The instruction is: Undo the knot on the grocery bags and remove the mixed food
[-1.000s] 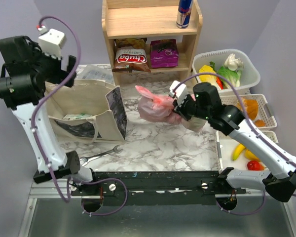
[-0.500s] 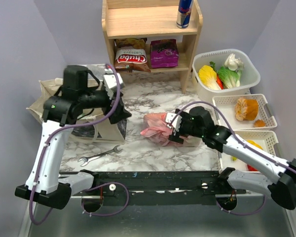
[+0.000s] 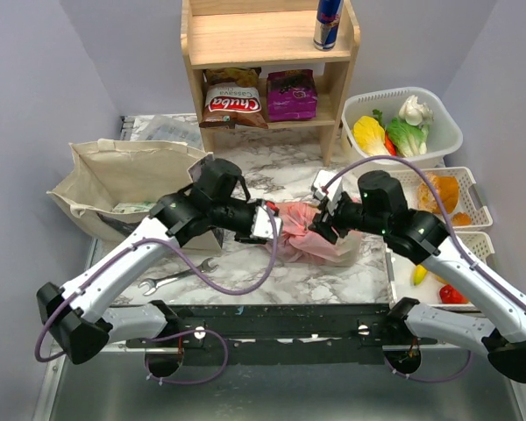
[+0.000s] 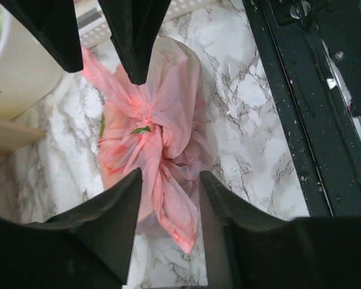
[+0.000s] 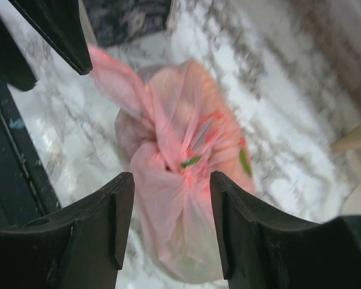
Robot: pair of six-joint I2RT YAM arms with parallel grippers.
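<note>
Item: pink bag [image 3: 302,241] on marble table [image 3: 272,276], knot [image 4: 149,129] uppermost. The left gripper [image 4: 169,177] has its jaws apart, one plastic tail between them. The right gripper [image 5: 171,180] has its jaws apart, straddling the opposite tail.

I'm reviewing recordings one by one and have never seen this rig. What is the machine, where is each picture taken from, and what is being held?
The machine is a left arm and a right arm, bolted at the near edge of a marble table, each ending in a two-finger gripper. The wide picture comes from a fixed camera above and behind them. The other two come from wrist cameras, each looking past its own fingers. On the table are a knotted pink plastic bag, a beige canvas tote and a wrench. The left gripper and right gripper flank the knot from opposite sides, jaws apart, with nothing gripped as far as the pictures show.
</note>
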